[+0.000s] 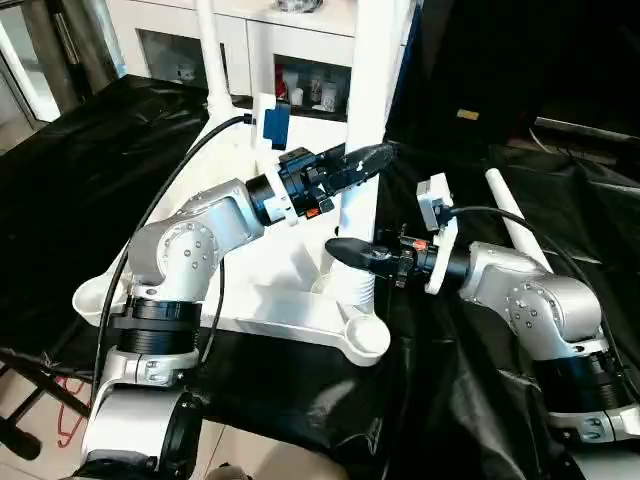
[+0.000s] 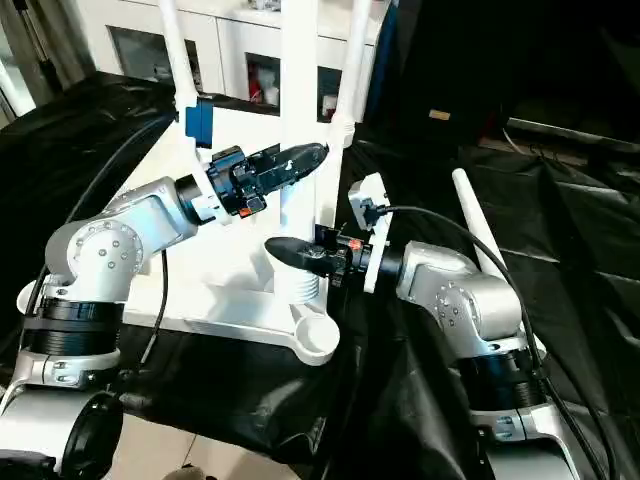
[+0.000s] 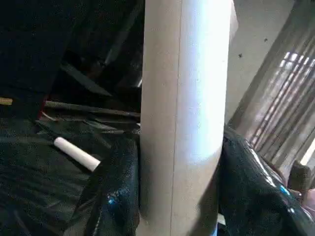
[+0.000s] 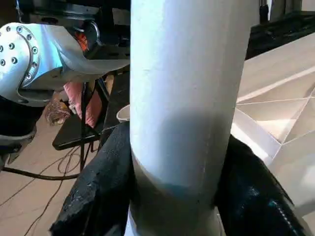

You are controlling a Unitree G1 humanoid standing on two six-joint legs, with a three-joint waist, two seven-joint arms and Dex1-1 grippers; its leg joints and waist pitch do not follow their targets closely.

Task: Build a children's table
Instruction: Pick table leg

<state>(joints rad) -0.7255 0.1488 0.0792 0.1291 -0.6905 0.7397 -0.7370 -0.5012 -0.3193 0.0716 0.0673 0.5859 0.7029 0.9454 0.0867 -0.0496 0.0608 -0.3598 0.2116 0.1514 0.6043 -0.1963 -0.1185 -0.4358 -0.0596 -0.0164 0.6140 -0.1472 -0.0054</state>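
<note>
A large white ribbed plastic tabletop (image 1: 290, 290) is seen upside down on black sheeting (image 1: 90, 170). A long white tubular plastic leg (image 1: 362, 120) is stood upright in its near-right region, threaded base just above a socket. The left gripper (image 1: 352, 163) is clamped on the tube higher up, the right gripper (image 1: 350, 252) clamped low near the thread. The leg is judged light, stiff and smooth, so slip under twisting is likely; a low hold is best kept. A spare white leg (image 1: 515, 225) is seen lying to the right.

White leg (image 1: 368, 90) upright in tabletop (image 1: 270, 300) socket
</note>
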